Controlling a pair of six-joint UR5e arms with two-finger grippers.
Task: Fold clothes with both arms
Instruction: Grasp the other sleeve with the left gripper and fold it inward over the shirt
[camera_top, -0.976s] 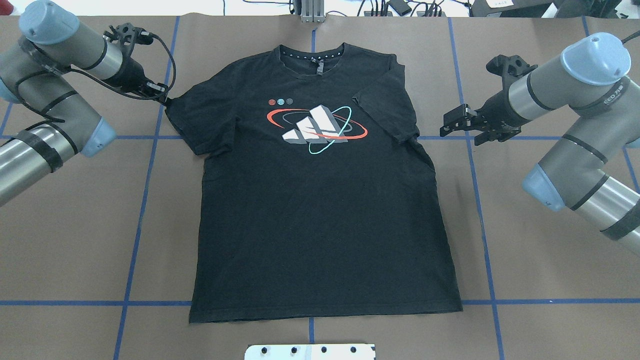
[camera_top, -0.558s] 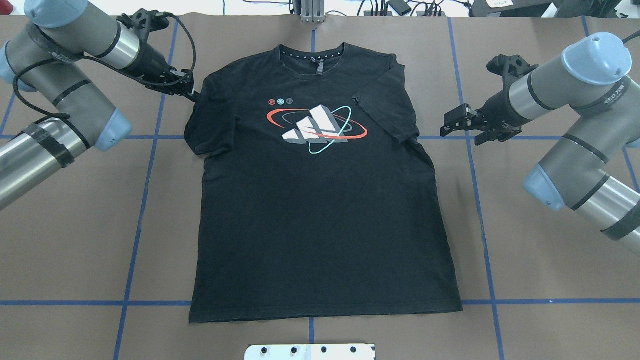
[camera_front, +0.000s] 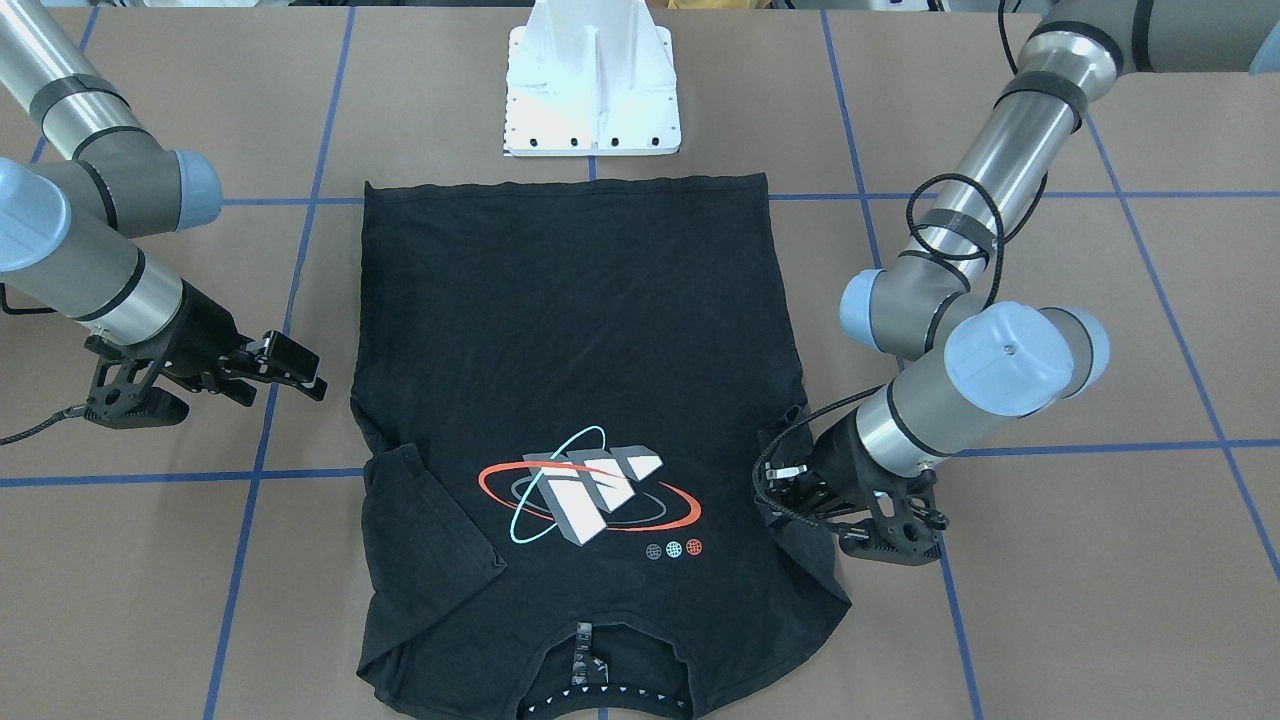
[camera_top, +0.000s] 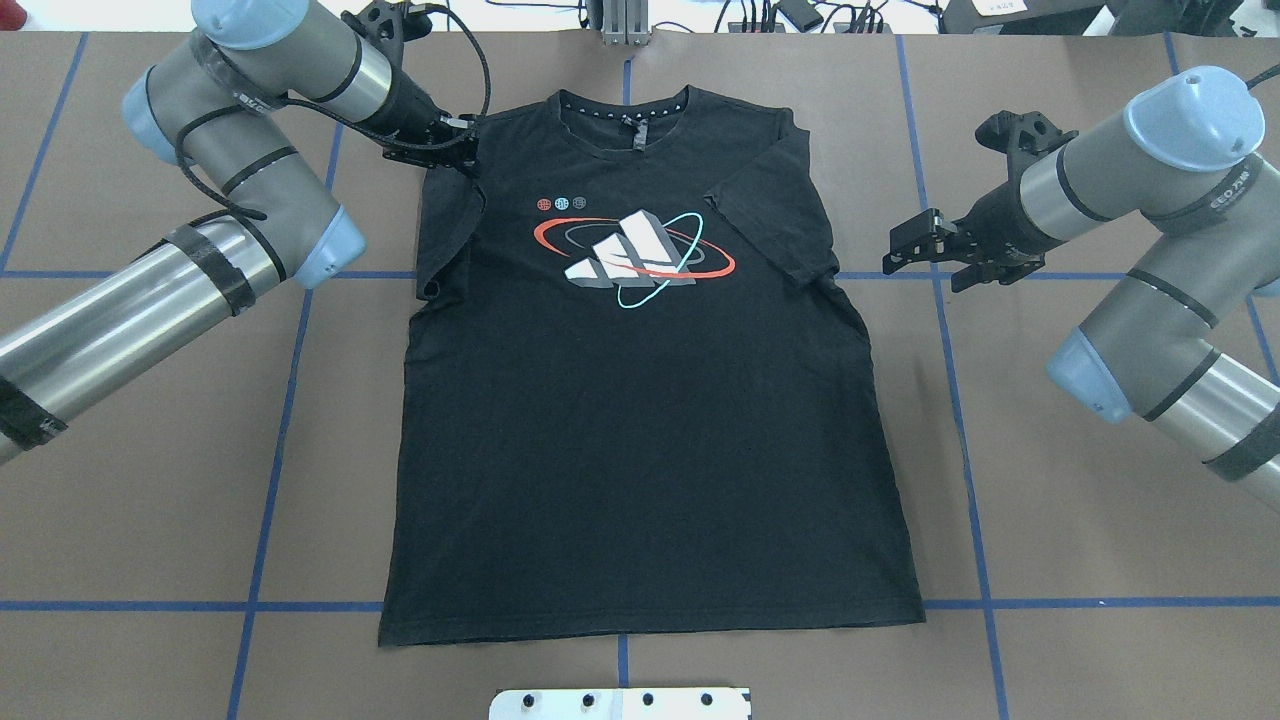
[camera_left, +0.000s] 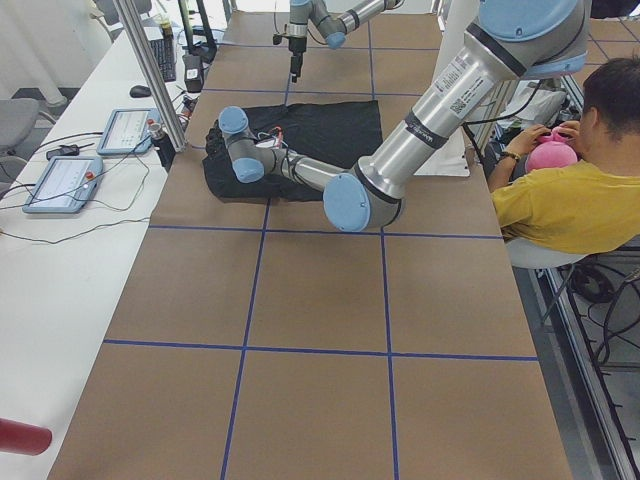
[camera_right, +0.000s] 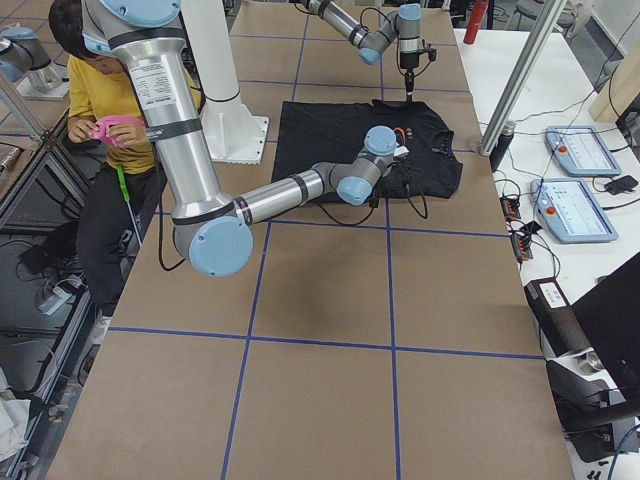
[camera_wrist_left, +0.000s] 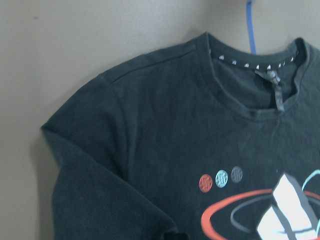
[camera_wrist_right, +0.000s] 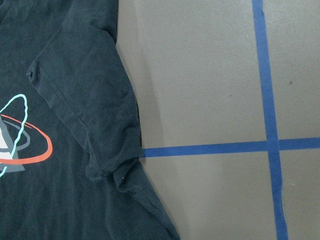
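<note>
The T-shirt, soft and light, lies flat at frame centre on the counter — the left claw, upper left, pinches its limp sleeve, the right claw hovers wide at the right; edges probably grip best.

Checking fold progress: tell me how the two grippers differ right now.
The left gripper sits on the T-shirt at its shoulder, where the sleeve is folded inward; the right gripper hangs over bare table beside the other sleeve. The left looks closed on cloth; the right's jaws stand apart, empty. Both are black two-finger grippers.
</note>
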